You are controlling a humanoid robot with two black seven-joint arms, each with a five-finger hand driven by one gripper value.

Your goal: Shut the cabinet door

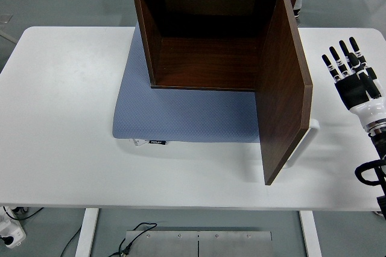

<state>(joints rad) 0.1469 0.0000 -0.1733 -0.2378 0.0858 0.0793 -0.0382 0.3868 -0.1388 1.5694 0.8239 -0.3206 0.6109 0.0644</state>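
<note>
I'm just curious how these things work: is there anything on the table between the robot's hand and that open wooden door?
No. In the head view, only bare white table separates the right hand from the open door; its white handle sticks out toward that side.

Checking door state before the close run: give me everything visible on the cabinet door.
The cabinet door is a flat dark-brown wood-look panel, hinged on the right side of the open-fronted cabinet. It stands wide open, swung out toward the table's near edge, upright, its inner face toward the camera. A white handle shows on its outer side near the free edge. Its lower edge is over the white table, next to the blue mat. The right hand, fingers spread, is to its right, not touching it.
</note>
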